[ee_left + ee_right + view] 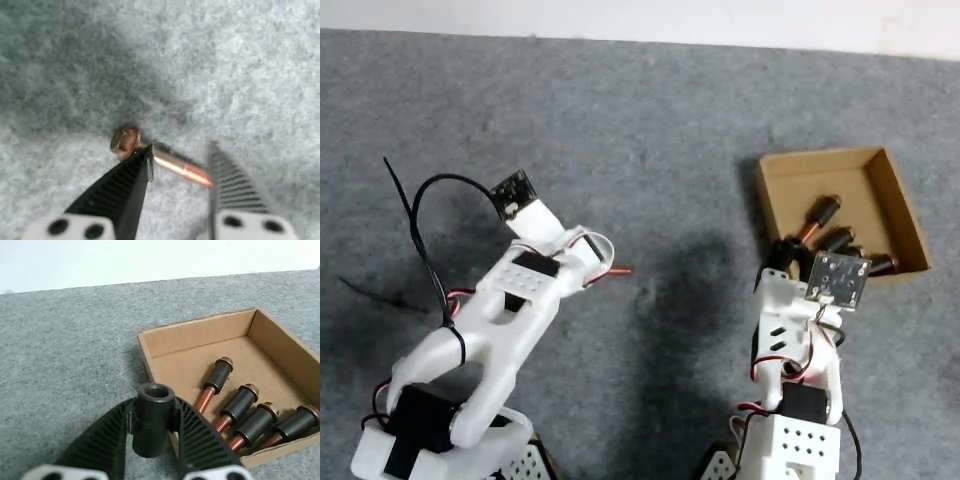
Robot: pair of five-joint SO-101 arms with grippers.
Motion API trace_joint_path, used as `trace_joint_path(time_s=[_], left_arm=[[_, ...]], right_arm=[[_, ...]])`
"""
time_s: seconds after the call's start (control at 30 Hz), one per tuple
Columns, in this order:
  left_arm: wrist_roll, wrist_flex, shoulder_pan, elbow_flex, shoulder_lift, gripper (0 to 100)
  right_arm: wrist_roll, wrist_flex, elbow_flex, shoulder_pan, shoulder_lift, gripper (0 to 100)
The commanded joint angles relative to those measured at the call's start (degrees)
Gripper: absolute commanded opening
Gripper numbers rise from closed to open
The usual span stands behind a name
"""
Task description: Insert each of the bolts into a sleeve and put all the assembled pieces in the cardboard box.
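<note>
A copper bolt (167, 162) lies on the grey carpet, and its tip (621, 270) pokes out beside my left gripper (598, 262). That left gripper (180, 152) is open and low over the bolt, one finger on each side of the shaft, the hex head just outside one finger. My right gripper (153, 409) is shut on a black sleeve (152, 397), held upright with its bore facing up. It hangs at the near left corner of the cardboard box (820, 158), where the sleeve (782, 250) shows as a dark shape. Several assembled bolt-and-sleeve pieces (250, 422) lie in the box (195, 332).
Grey carpet (650, 130) covers the table, with open room between the two arms and behind them. A loose black cable (415, 215) loops out to the left of the left arm. A pale wall edge runs along the far side.
</note>
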Motion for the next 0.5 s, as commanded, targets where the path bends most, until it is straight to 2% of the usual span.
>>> trace_joint_path(time_s=[0.0,0.47], left_arm=[[0.7,-0.8,0.5,-2.3,-0.6,29],[2.6,-0.8,2.1,-0.5,3.3,29]], right_arm=[[0.7,-1.6,0.7,0.3,-0.9,0.7],[0.8,-1.6,0.7,0.3,-0.9,0.7]])
